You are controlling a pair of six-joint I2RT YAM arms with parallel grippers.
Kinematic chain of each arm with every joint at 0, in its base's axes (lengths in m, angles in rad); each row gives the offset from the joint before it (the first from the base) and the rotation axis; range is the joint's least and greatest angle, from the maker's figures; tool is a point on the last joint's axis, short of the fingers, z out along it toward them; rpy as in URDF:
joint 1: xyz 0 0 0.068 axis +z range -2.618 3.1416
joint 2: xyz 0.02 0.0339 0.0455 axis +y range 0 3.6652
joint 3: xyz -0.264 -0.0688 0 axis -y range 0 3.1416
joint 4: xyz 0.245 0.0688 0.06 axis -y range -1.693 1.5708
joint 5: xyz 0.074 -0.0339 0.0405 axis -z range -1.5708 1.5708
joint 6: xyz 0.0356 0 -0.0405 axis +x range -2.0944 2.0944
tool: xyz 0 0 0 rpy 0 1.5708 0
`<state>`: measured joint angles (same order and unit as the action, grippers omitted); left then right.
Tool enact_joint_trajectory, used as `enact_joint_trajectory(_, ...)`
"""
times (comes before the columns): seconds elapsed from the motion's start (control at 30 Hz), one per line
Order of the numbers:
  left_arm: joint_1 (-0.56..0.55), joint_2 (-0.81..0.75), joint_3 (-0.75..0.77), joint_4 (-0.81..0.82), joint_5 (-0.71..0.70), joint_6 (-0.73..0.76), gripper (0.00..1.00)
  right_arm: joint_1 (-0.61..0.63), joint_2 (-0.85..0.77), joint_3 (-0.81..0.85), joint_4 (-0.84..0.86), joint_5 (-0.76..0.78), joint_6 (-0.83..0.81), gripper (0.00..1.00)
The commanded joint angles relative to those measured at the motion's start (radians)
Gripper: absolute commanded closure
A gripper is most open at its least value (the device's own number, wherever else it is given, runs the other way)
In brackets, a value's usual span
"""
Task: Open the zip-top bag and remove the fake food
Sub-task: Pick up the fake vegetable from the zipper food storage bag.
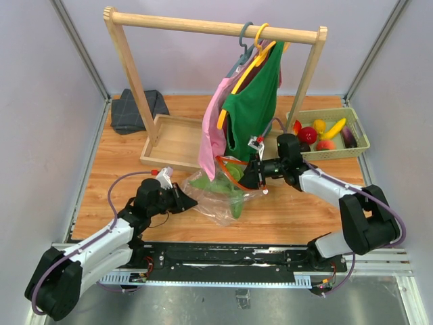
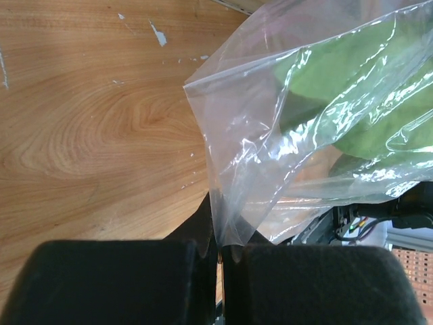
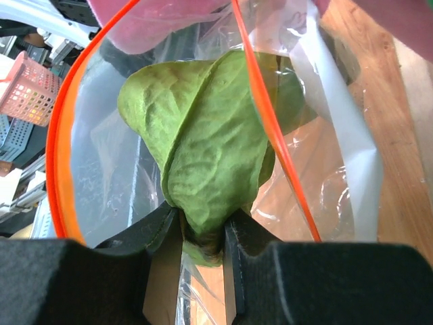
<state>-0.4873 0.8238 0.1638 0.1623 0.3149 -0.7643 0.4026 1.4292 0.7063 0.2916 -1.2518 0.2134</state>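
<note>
1 zip-top bag (image 1: 218,198) sits on the table (image 1: 122,169) between the 2 arms, its mouth open. We find the right gripper (image 3: 203,233) pinching a green leafy piece (image 3: 196,142) at that mouth, and the left gripper (image 2: 220,257) clamped tight on the bag's corner. Other fake food (image 1: 318,132) fills the basket (image 1: 358,145).
</note>
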Motion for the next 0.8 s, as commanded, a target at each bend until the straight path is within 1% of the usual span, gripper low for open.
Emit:
enact_joint_trajectory(0.0,0.018,0.012,-0.028,0.007,-0.024,0.018,1.00,-0.035,-0.038,0.048,-0.040,-0.136,0.004,0.95)
enact_joint_trajectory(0.3,0.018,0.007,-0.047,-0.001,-0.024,0.027,1.00,-0.100,-0.080,0.069,-0.042,-0.136,0.035,0.95)
enact_joint_trajectory(0.47,0.018,0.006,-0.049,-0.007,-0.023,0.030,1.00,-0.125,-0.095,0.064,-0.049,-0.170,0.028,0.96)
enact_joint_trajectory(0.53,0.018,0.007,-0.049,-0.007,-0.022,0.031,1.00,-0.126,-0.104,0.066,-0.102,-0.191,-0.011,0.96)
enact_joint_trajectory(0.67,0.020,0.015,-0.047,-0.008,-0.025,0.034,1.00,-0.131,-0.123,0.135,-0.400,-0.206,-0.249,0.96)
enact_joint_trajectory(0.7,0.021,0.018,-0.047,-0.007,-0.026,0.035,1.00,-0.137,-0.131,0.149,-0.448,-0.214,-0.290,0.96)
enact_joint_trajectory(0.77,0.022,0.027,-0.046,-0.006,-0.027,0.038,1.00,-0.155,-0.145,0.165,-0.478,-0.237,-0.307,0.96)
